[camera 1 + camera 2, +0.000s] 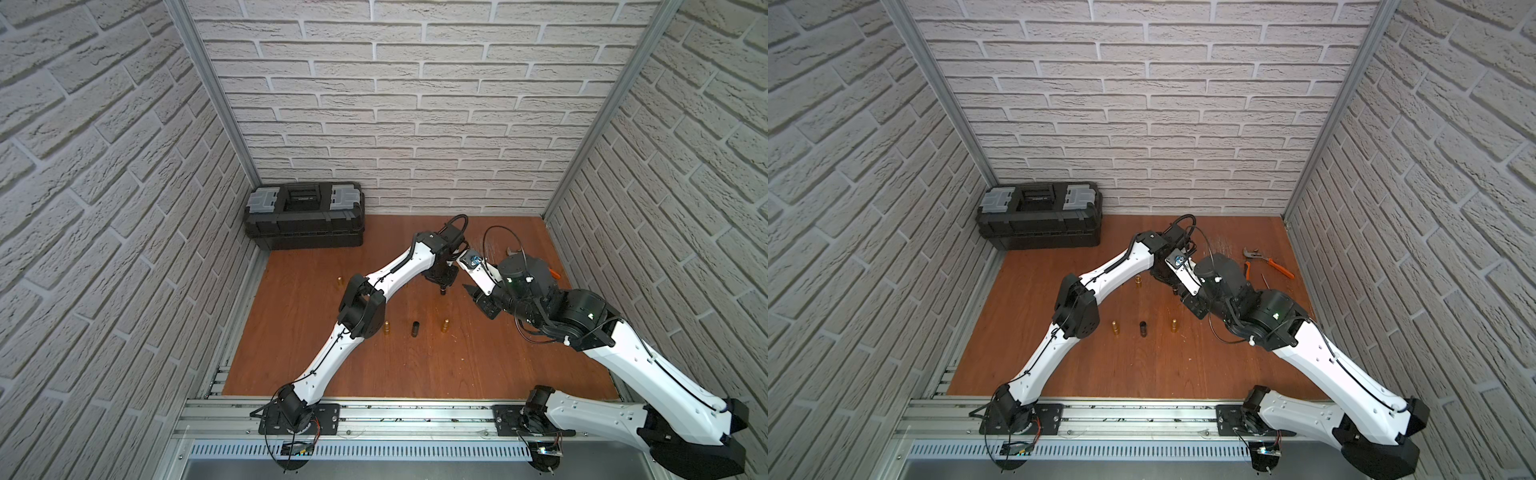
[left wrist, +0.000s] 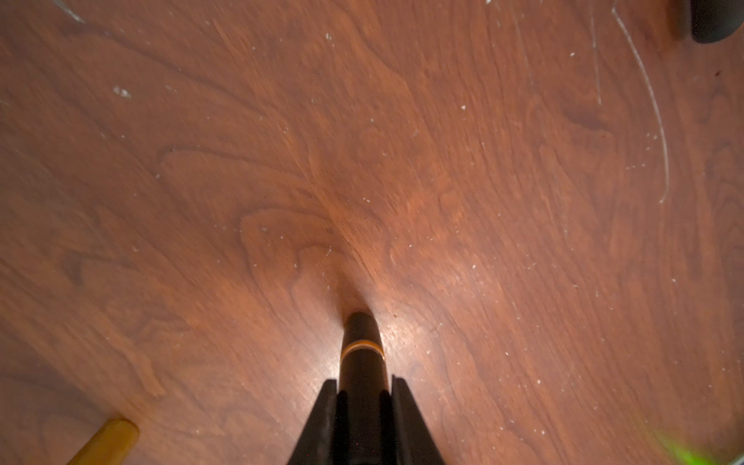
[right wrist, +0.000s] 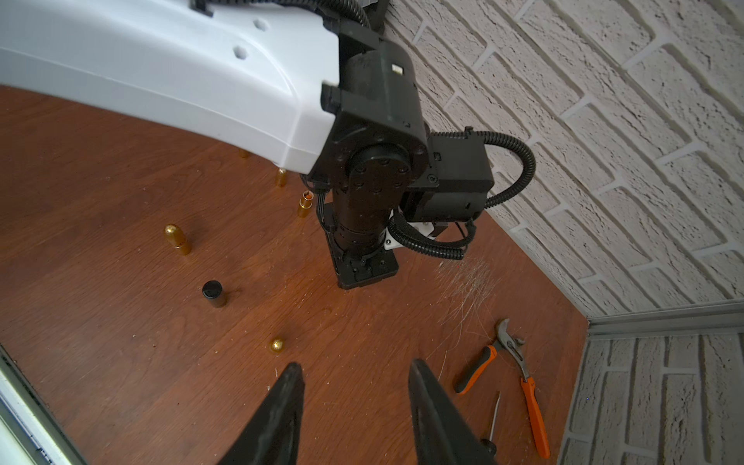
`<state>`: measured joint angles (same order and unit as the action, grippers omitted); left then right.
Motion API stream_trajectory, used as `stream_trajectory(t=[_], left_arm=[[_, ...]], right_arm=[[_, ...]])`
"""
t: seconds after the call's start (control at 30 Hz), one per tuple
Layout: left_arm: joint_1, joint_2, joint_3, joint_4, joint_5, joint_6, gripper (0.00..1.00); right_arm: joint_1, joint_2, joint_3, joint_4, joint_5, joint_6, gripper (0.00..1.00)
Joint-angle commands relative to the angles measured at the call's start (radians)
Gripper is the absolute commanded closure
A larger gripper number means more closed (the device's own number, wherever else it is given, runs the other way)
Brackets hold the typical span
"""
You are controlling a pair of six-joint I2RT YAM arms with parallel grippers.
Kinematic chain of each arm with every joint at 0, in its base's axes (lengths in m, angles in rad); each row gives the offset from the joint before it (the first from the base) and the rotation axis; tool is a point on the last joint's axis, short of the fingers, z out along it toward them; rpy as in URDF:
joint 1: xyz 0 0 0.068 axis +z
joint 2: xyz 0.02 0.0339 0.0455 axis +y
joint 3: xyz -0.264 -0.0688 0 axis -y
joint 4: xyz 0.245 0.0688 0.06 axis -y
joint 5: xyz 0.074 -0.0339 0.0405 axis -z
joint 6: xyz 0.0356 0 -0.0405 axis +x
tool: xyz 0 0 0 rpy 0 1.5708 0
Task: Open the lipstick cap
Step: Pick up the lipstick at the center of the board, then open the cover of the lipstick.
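Note:
A black lipstick (image 2: 361, 354) with a thin gold band stands upright on the wooden table (image 1: 457, 365), right of the table's middle. My left gripper (image 2: 362, 384) points straight down and is shut on the lipstick's upper part, above the band. In a top view only the lipstick's lower end (image 1: 443, 291) shows under the left gripper (image 1: 443, 285). My right gripper (image 3: 356, 368) hangs open and empty just to the right of it, above bare wood, and shows in a top view as well (image 1: 469, 290).
A short black cylinder (image 1: 415, 328) stands between two gold bullet-shaped lipsticks (image 1: 387, 327) (image 1: 445, 325); a third gold one (image 1: 339, 281) stands further left. A black toolbox (image 1: 305, 216) sits at the back left. Orange-handled pliers (image 1: 1268, 264) and a screwdriver (image 3: 493, 418) lie at the right.

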<state>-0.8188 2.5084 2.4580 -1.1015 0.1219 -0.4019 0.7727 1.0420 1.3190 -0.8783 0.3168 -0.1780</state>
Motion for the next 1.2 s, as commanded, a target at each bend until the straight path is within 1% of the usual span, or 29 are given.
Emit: stream_trajectory(t=[0.0, 0.13, 0.2, 0.27, 0.37, 0.5, 0.6, 0.7, 0.83, 1.0, 1.17], left_arm=[[0.030, -0.124, -0.018, -0.015, 0.031, -0.028, 0.93], [0.064, -0.234, -0.078, -0.020, 0.088, -0.046, 0.93], [0.078, -0.301, -0.111, -0.036, 0.098, -0.043, 0.92], [0.093, -0.373, -0.161, -0.037, 0.122, -0.047, 0.91], [0.132, -0.492, -0.272, -0.021, 0.186, -0.077, 0.91], [0.210, -0.663, -0.473, 0.049, 0.325, -0.129, 0.87], [0.272, -0.759, -0.571, 0.071, 0.409, -0.144, 0.87], [0.319, -0.822, -0.620, 0.077, 0.496, -0.146, 0.87], [0.351, -0.873, -0.664, 0.079, 0.579, -0.143, 0.87], [0.364, -0.909, -0.699, 0.053, 0.611, -0.129, 0.86], [0.383, -0.946, -0.724, 0.032, 0.651, -0.118, 0.85]], right_arm=[[-0.005, 0.002, -0.002, 0.056, -0.034, 0.018, 0.55], [-0.005, 0.012, -0.016, 0.126, -0.070, 0.016, 0.55], [-0.005, 0.041, -0.030, 0.187, -0.116, 0.014, 0.55], [-0.004, 0.090, -0.003, 0.208, -0.145, 0.013, 0.56], [-0.005, 0.170, 0.071, 0.215, -0.199, 0.005, 0.56], [-0.004, 0.236, 0.142, 0.217, -0.274, -0.021, 0.56], [-0.004, 0.291, 0.186, 0.187, -0.307, -0.044, 0.56], [-0.004, 0.329, 0.212, 0.173, -0.346, -0.053, 0.56], [-0.004, 0.356, 0.236, 0.183, -0.389, -0.055, 0.56], [-0.004, 0.408, 0.280, 0.166, -0.429, -0.077, 0.56], [-0.003, 0.455, 0.292, 0.172, -0.414, -0.091, 0.57]])
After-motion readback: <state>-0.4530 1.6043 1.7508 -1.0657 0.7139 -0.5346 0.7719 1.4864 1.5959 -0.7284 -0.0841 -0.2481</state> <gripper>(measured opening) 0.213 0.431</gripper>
